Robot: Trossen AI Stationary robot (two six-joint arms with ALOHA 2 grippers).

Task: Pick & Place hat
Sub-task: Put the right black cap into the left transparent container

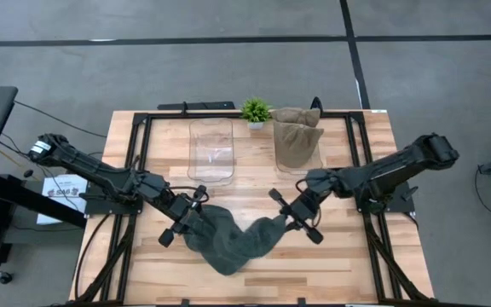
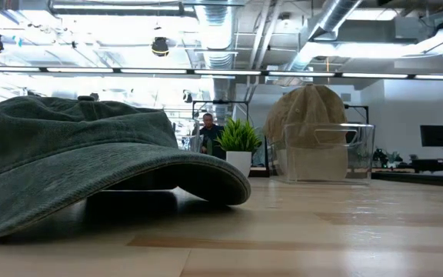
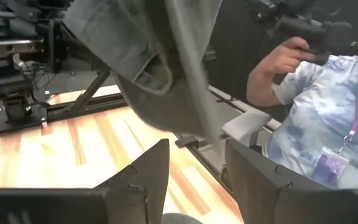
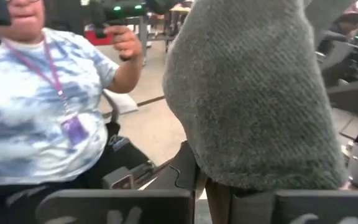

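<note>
Dark green washed-cotton cap (image 1: pixel 233 240) is held above the wooden tabletop (image 1: pixel 348 256), stretched between both tools. Left tool (image 1: pixel 196 209) sits at the cap's one edge, fingers apart with fabric hanging between them. Right tool (image 1: pixel 286 220) is clamped on the opposite edge. Beyond them: an empty clear bin (image 1: pixel 211 150), a bin with tan hats (image 1: pixel 297 136), a small potted plant (image 1: pixel 255 111).

Grey hat (image 4: pixel 253 93) (person (image 4: pixel 42 106) behind)
</note>
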